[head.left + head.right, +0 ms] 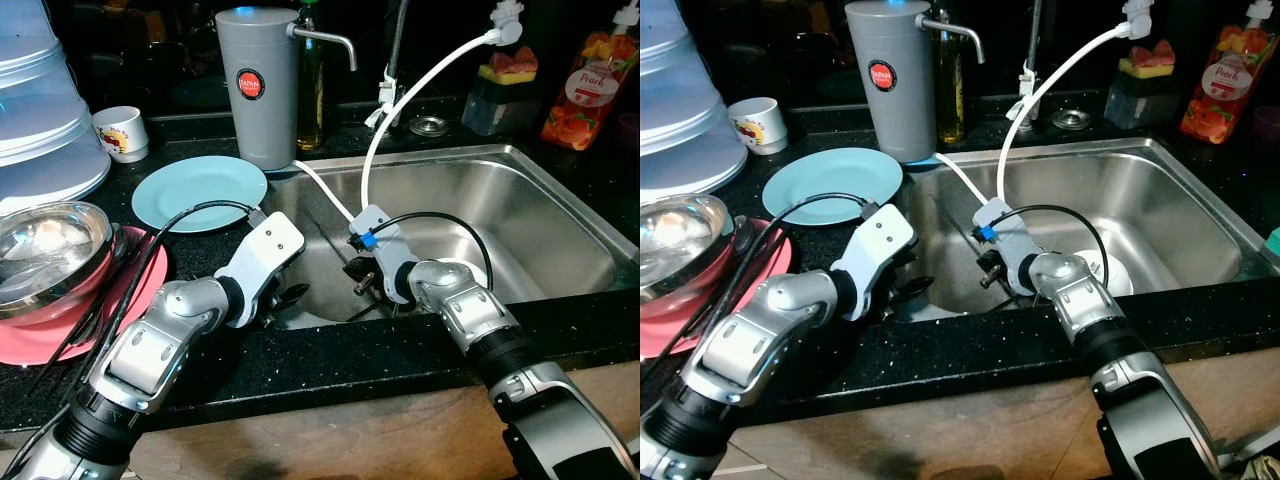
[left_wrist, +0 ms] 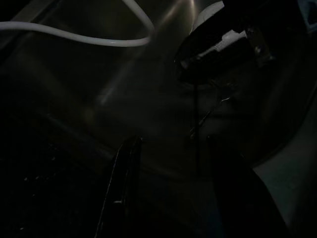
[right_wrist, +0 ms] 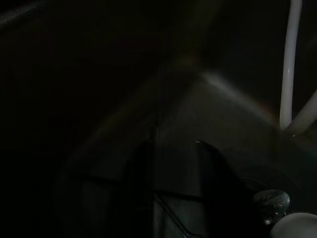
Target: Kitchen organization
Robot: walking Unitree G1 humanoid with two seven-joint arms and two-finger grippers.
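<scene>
Both pincers, left [image 1: 290,298] and right [image 1: 358,275], part-open, hang inside the sink [image 1: 560,215].

Both grippers' fingertips were visible beyond sink [image 1: 560,200] front edge; wrist views too dark, white plate [image 1: 1118,272] half-hidden.

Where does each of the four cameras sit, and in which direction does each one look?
Left eye view: on the head, looking down at the sink; both silver arms show.
Right eye view: beside it, same scene, with the blue plate.
Left wrist view: on the left arm, looking into the dark sink; left gripper open.
Right wrist view: on the right arm, same; right gripper.
Shared: the white hose.
</scene>
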